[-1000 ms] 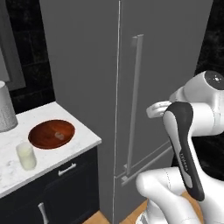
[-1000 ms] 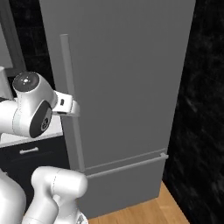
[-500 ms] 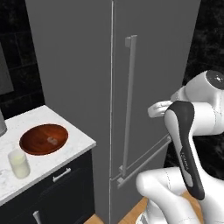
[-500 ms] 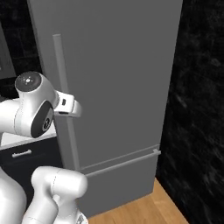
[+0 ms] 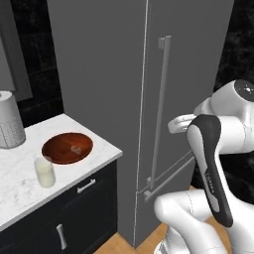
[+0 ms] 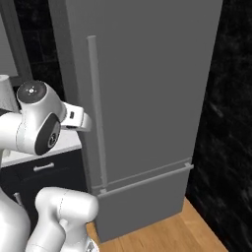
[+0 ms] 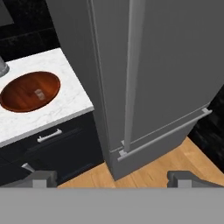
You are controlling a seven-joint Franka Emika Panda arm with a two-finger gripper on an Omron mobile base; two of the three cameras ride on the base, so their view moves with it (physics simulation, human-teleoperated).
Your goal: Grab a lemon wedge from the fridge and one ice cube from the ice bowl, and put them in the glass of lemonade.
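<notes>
Worktop of white marble on the left, over dark cabinets. At its far left stands a white roll on a grey perforated holder. Next comes the glass of lemonade, upright near the front edge, and just behind it to the right the ice bowl, a shallow reddish-brown wooden dish. One pale ice cube lies inside the bowl near its middle. Right of the worktop rises the fridge, tall and matte grey, both doors closed, with a long vertical bar handle. The lemon wedge cannot be seen behind the closed doors. Further right, the white arm is folded up in front of the fridge. In the hand view the fingers stand spread wide apart, holding nothing, above a wooden floor
</notes>
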